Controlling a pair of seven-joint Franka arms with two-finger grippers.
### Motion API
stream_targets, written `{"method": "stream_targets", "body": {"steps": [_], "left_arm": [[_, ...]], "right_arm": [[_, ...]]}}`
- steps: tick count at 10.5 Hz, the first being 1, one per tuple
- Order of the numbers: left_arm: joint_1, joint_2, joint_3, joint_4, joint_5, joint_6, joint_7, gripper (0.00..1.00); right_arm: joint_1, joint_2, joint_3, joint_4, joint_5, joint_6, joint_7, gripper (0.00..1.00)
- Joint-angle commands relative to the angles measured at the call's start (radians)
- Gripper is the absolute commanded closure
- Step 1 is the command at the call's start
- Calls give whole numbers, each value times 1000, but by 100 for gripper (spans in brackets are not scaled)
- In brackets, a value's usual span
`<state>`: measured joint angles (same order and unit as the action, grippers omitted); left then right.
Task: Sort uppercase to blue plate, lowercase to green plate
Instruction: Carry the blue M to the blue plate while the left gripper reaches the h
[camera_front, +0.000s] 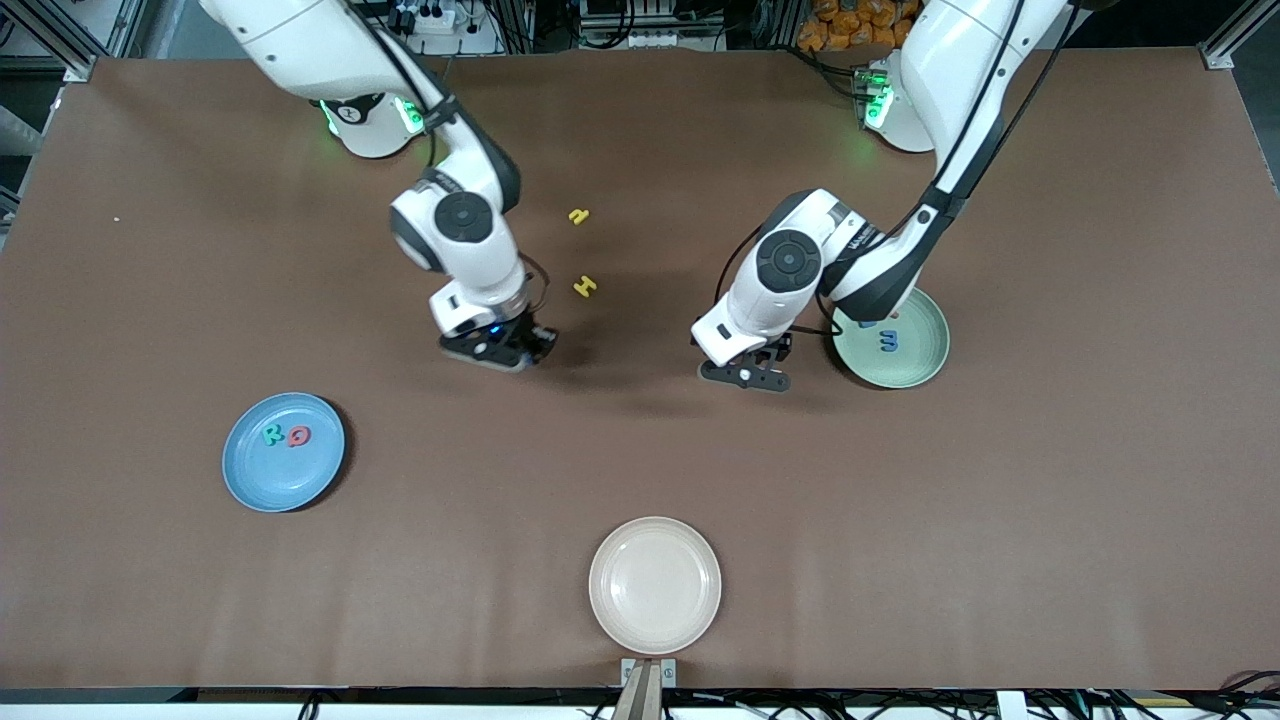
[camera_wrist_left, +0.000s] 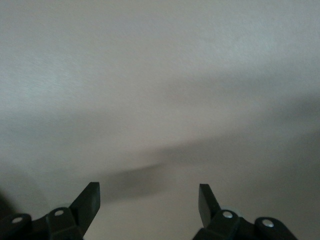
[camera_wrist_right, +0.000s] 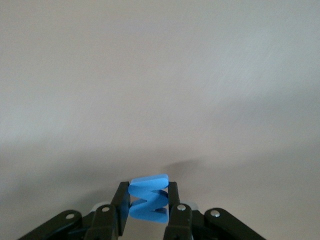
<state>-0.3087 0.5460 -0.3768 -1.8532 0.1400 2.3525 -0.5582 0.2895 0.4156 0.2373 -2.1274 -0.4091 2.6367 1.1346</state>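
Note:
In the right wrist view my right gripper (camera_wrist_right: 148, 200) is shut on a blue foam M (camera_wrist_right: 148, 198). In the front view this gripper (camera_front: 500, 348) is low over bare table beside the yellow H (camera_front: 585, 287). The blue plate (camera_front: 285, 485) at the right arm's end holds a teal R (camera_front: 271, 435) and a red Q (camera_front: 299, 435). My left gripper (camera_front: 745, 375) hangs open and holds nothing beside the green plate (camera_front: 915, 368), which carries a blue lowercase letter (camera_front: 888, 341); the arm partly hides another. A small yellow letter (camera_front: 578, 216) lies farther from the front camera than the H.
A beige plate (camera_front: 655, 620) with nothing on it sits at the table's front edge, mid-table. In the left wrist view only bare table shows between the open fingers (camera_wrist_left: 90, 200).

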Motion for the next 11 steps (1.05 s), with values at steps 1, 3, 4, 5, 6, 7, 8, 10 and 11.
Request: {"method": "stream_targets", "body": {"steps": [1,3,4,5,6,7,8,10,11], "left_arm": [[-50,3,1,20,-20,-12,-70,12],[-130,23,1,26,-20,-12,-153,12],[-182,29,6,28,-25,-12,-190,12],[-228,31,10,29,-19,-9,-230,12],[-266,31,10,48,-14,-9,-279,15],[-303,37,12,58,-11,-7,-316,17],[-338,38,13,72,-11,-7,-328,17],[-458,71,73,127,-11,-7,-361,0],[-508,90,102,152,-11,-7,-386,0]], "right_arm": [[-96,-9,-22,-6,-197,-27,11,100],[-141,-1,-68,-11,-351,-35,-3,100],[-147,-3,-94,-9,-434,-35,-3,100],[-150,-3,-134,-6,-539,-32,0,100],[-151,-4,-166,-3,-644,-26,0,100],[-170,-3,-199,6,-740,-21,-1,100],[-202,0,-200,12,-817,-21,-1,100],[-233,2,-200,14,-895,-20,-3,100],[-234,3,-200,24,-898,-21,-4,96]]}}
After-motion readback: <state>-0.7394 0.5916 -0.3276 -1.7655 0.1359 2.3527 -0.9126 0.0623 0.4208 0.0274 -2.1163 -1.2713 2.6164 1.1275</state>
